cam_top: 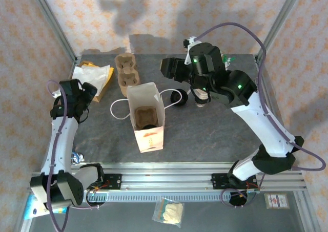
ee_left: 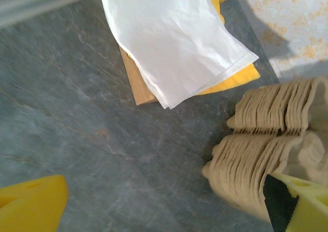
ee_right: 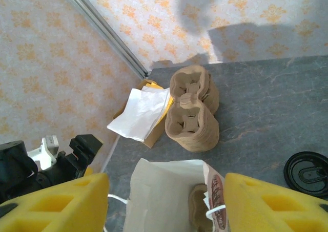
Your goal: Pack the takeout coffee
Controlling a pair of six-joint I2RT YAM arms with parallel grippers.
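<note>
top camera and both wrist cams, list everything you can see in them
paper bag: one, white, standing open mid-table
tray in the bag: one, brown, inside the bag
tray stack: one stack, brown, far side behind the bag
napkins: small pile, white over yellow and brown sheets, far left corner
lid: one, black, flat on the table right of the bag
cup: one, white with a dark band, right of the lid, partly hidden under the right arm
packet: one, clear with pale contents, in front of the table rail
table: one, grey
left claw: yellow, open, raised near the napkins
right claw: yellow, open, above the bag
</note>
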